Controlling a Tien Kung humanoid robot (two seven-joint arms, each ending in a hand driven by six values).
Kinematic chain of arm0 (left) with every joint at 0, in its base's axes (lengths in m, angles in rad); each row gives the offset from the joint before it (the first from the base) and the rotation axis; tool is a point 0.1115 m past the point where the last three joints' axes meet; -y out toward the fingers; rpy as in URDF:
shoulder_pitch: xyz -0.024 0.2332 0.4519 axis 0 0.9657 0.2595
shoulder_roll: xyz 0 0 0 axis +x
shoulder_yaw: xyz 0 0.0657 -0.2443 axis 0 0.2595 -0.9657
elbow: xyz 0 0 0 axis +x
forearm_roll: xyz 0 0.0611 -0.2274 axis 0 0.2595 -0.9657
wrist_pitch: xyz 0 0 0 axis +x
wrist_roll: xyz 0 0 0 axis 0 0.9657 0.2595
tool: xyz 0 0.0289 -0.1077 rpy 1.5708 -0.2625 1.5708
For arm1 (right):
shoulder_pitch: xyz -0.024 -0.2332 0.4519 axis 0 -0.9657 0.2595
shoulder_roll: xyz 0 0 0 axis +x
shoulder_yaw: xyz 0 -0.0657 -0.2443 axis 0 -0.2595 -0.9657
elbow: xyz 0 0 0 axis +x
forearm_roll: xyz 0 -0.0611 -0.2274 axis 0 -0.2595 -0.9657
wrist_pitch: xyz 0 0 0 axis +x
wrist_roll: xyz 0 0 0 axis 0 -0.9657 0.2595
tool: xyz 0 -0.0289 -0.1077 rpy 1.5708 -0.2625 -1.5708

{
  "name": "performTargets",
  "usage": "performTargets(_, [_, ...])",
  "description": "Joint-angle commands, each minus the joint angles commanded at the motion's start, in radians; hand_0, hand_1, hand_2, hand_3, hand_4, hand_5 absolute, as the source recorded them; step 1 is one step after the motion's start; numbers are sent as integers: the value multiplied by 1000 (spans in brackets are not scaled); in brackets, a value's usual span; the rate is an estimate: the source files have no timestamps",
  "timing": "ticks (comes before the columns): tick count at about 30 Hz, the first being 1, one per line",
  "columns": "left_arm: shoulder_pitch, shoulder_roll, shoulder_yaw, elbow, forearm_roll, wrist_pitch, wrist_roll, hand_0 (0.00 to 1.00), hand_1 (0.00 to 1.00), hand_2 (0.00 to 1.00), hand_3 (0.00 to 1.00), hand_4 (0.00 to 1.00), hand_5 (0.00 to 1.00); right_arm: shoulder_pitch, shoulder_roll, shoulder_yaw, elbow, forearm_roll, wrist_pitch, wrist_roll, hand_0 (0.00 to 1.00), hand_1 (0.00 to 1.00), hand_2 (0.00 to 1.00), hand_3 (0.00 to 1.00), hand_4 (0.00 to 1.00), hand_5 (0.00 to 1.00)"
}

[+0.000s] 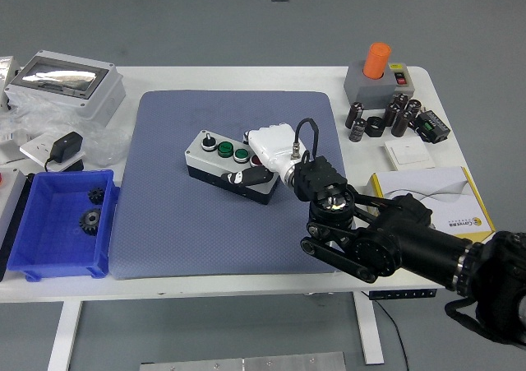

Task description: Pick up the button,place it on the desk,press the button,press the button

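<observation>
Right hand (pixel 271 147) clamped on button box (pixel 228 164) at mat (pixel 181 223) centre, white table (pixel 246 76) over grey floor, blue bin (pixel 57 223) at 9 o'clock, box's right end hidden under the fingers.

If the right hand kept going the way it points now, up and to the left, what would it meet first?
The right hand is already closed on the button box, so the box itself comes first. Past it lies only bare blue mat, though depth is hard to judge.
</observation>
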Motion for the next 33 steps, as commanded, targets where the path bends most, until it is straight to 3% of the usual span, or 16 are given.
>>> performTargets(11, [1,0,-1,-2,-3,8,-7,660,632,613,728,812,605,-3,0,-9,2,5,-17,-8,218,339,307,494,200,2])
performTargets(12, [1,0,-1,-2,-3,9,-8,659,632,613,729,813,609,-3,0,-8,1,5,-18,-8,173,267,297,465,162,2])
performTargets(17, [1,-1,-1,-2,-4,13,-13,659,632,613,729,813,609,-7,0,-4,3,8,-27,-6,173,267,297,465,162,2])
performTargets(18, [1,-1,-1,-2,-3,13,-14,659,632,614,729,817,615,-8,0,-3,4,9,-30,-5,115,210,293,462,123,2])
performTargets(33, [2,-5,-3,-2,0,17,-23,660,633,614,730,820,619,-27,0,22,18,32,-73,25,124,212,289,425,70,2])
